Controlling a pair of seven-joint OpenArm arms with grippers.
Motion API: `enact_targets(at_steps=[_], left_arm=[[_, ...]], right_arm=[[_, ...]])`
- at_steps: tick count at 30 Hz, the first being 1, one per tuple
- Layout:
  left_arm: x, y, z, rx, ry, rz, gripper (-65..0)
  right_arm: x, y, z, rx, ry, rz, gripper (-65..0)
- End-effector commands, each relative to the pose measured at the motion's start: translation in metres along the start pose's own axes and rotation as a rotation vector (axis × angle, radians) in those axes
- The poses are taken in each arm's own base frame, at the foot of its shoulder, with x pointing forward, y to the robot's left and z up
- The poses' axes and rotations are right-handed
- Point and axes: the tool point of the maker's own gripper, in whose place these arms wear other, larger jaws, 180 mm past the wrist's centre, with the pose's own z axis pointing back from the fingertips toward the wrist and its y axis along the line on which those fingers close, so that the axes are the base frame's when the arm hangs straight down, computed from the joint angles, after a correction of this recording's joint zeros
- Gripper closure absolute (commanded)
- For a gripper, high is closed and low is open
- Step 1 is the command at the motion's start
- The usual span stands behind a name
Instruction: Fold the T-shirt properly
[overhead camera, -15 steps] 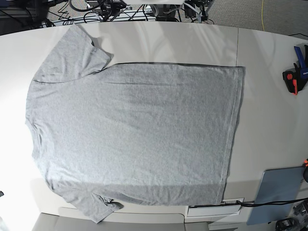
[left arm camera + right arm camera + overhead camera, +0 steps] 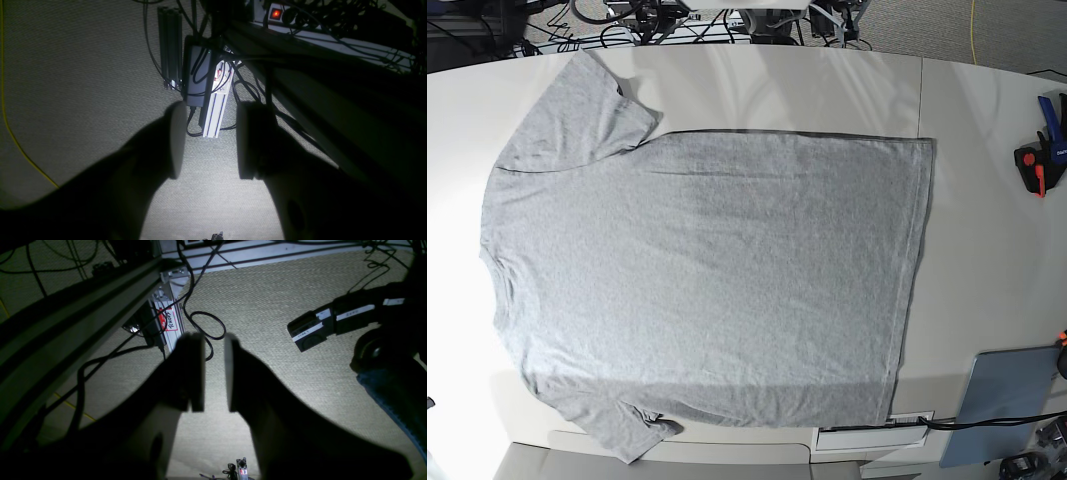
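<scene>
The soft, limp T-shirt [image 2: 707,280] lies flat on the worktop [image 2: 987,250], best pinched at hem corners; left tool [image 2: 206,141] gapes, right tool [image 2: 214,371] narrowly parted, both empty.

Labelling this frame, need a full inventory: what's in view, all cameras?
T-shirt: 1, heather grey, spread flat on the table, neck at base view's left, hem at right.
Table: 1, white, under the shirt.
Clamp: 1, red, black and blue, table's right edge.
Board: 1, grey-blue, table's lower right corner.
Cables: several, black, beyond the table's far edge.
Floor: woven carpet, grey, both wrist views.
Aluminium profile: 1, silver, on the floor.
Left tool: 1, dark, off the table, open, empty.
Right tool: 1, dark, off the table, narrow gap, empty.
</scene>
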Motion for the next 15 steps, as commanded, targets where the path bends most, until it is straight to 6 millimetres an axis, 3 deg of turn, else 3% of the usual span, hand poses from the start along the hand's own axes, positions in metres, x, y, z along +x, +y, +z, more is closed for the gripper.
enact_targets(at_steps=[1,15], left_arm=[[-0.0022,-0.0010,0.0003,-0.004,0.004,-0.011,-25.6],[-0.0041,-0.0010,0.0006,-0.004,0.008,-0.017,-25.6]], right_arm=[[0.0008,-0.0019,0.0004,-0.001,-0.003,0.000,-11.2],[0.0008,-0.0021,0.0004,-0.001,-0.003,0.000,-11.2]])
